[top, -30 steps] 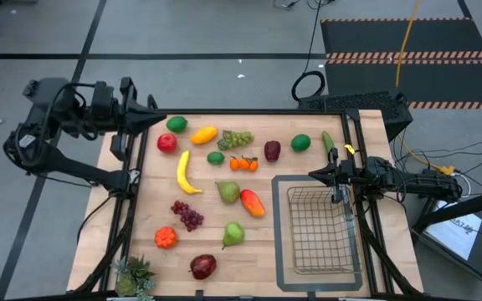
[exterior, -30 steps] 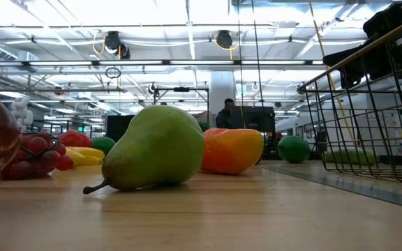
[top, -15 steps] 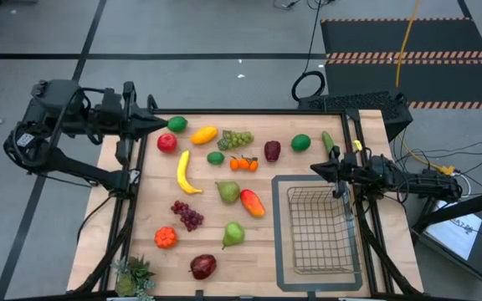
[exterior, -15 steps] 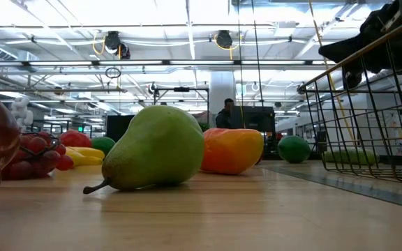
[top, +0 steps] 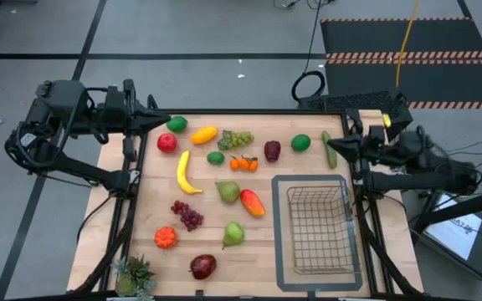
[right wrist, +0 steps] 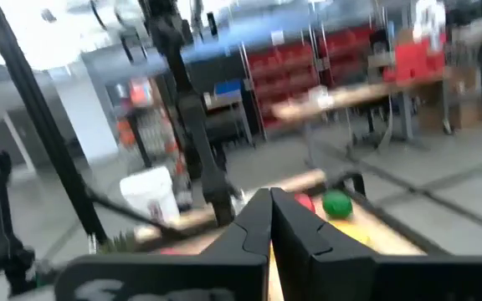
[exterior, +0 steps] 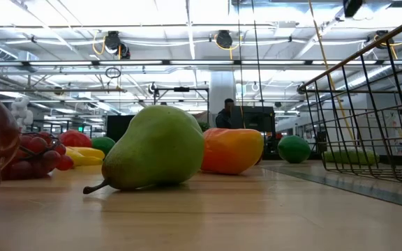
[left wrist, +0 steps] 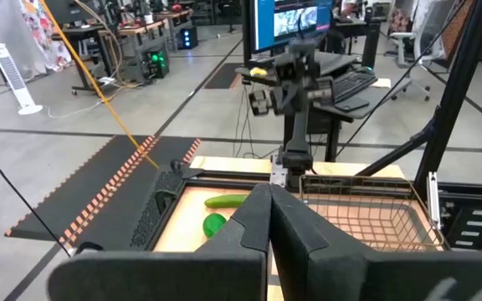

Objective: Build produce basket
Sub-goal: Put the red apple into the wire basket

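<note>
Basket [top: 318, 230]: dark wire mesh, empty, on a grey tray [top: 279, 242] at the tabletop's [top: 149, 217] right side.

High view: the produce lies loose left of the basket, banana [top: 185, 172], grapes [top: 236, 138], pear [top: 233, 234], mango [top: 252, 201]; the cucumber [top: 329, 150] lies beyond the basket's far end. Right hand [top: 334, 145], fingers together and empty, sits by the cucumber, beyond the basket's far end. Left hand [top: 162, 121], also closed and empty, sits at the far left corner beside a lime [top: 176, 124], well apart from the basket.

Low view: pear [exterior: 157, 148] in front, mango [exterior: 232, 150] behind it, basket [exterior: 368, 118] to the right.

Left wrist view: closed fingers [left wrist: 284, 227], with basket [left wrist: 366, 216] and cucumber [left wrist: 226, 201] beyond.

Right wrist view: closed fingers [right wrist: 262, 224]; blurred.
</note>
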